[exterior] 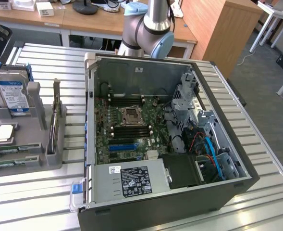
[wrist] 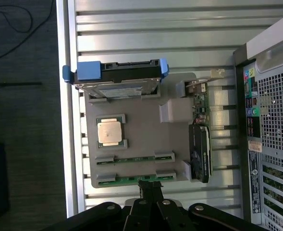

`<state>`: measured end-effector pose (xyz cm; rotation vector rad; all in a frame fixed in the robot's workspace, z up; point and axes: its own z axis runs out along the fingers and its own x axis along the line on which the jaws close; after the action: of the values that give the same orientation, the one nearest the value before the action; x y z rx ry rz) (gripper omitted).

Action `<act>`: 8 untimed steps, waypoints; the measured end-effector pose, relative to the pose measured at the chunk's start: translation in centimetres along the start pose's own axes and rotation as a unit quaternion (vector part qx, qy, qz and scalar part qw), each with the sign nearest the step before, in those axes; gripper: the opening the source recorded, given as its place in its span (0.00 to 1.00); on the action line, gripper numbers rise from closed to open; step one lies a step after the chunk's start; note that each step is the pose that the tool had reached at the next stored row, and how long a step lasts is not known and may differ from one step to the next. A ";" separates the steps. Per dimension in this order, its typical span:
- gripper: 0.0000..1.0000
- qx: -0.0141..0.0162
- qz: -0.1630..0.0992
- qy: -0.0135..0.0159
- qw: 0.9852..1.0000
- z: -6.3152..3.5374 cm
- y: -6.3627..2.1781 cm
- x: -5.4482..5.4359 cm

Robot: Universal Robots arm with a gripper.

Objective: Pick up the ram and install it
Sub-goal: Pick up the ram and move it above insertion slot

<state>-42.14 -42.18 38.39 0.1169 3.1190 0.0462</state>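
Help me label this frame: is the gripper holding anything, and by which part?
Nothing is held. The gripper is shut and empty, close to the ram, which lies in its slot in the grey tray.

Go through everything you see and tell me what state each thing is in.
Gripper: shut, holding nothing.
Ram: two sticks seated in slots of the holder, not picked up.
Hard drive: standing upright in the holder.
Processor: lying flat in its recess.
Computer case: on its side, panel off, open.
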 end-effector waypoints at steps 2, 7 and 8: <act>0.11 0.000 0.000 0.000 1.000 0.00 0.00 0.0; 0.11 0.000 -0.007 0.000 1.000 0.00 0.00 0.0; 0.11 0.000 -0.011 0.000 1.000 0.00 0.00 0.0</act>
<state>-42.15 -42.18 38.39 0.0820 3.1205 0.0461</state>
